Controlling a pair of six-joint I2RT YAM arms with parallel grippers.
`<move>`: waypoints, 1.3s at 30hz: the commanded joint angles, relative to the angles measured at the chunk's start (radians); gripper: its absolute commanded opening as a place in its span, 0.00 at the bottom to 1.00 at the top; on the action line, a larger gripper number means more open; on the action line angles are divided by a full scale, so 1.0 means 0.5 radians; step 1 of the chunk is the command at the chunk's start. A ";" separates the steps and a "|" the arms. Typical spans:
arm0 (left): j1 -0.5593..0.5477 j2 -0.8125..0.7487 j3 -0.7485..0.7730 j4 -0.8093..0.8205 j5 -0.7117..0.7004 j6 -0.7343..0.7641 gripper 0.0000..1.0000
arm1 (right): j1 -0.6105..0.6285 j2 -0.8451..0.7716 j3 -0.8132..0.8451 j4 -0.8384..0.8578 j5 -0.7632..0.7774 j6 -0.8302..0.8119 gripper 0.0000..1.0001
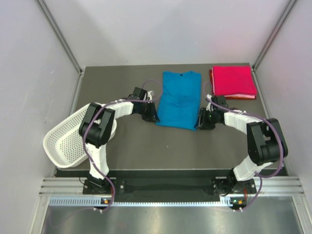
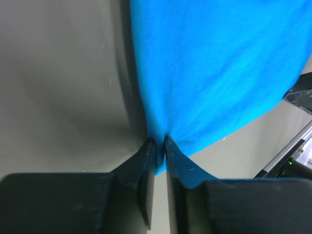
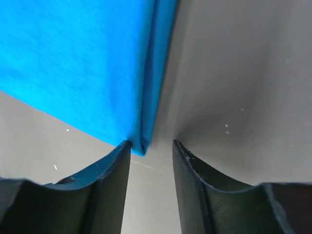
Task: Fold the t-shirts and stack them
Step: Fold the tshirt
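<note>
The blue t-shirt (image 1: 178,99) lies on the dark table, folded lengthwise into a long strip, collar at the far end. My left gripper (image 1: 152,117) is shut on its near left corner; in the left wrist view the blue cloth (image 2: 209,68) is pinched between the jaws (image 2: 160,142). My right gripper (image 1: 201,122) is open at the near right corner; in the right wrist view the folded corner (image 3: 141,144) sits just inside the left fingertip (image 3: 123,148), unclamped. The pink-red t-shirt (image 1: 233,81) lies folded at the far right.
A white mesh basket (image 1: 68,139) hangs tilted over the table's left edge beside the left arm. Grey walls close in on the left, right and back. The table's near edge (image 1: 146,171) runs in front of the arm bases.
</note>
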 commanded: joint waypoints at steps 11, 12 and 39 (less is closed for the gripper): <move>-0.120 -0.320 -0.376 0.143 -0.084 -0.103 0.00 | -0.012 -0.084 -0.127 -0.041 0.214 -0.078 0.00; -0.127 -0.359 -0.397 0.152 -0.090 -0.124 0.00 | -0.012 -0.105 -0.142 -0.050 0.238 -0.081 0.00; -0.025 0.171 0.562 -0.287 -0.403 0.001 0.37 | -0.012 -0.075 0.210 -0.084 -0.108 -0.278 0.46</move>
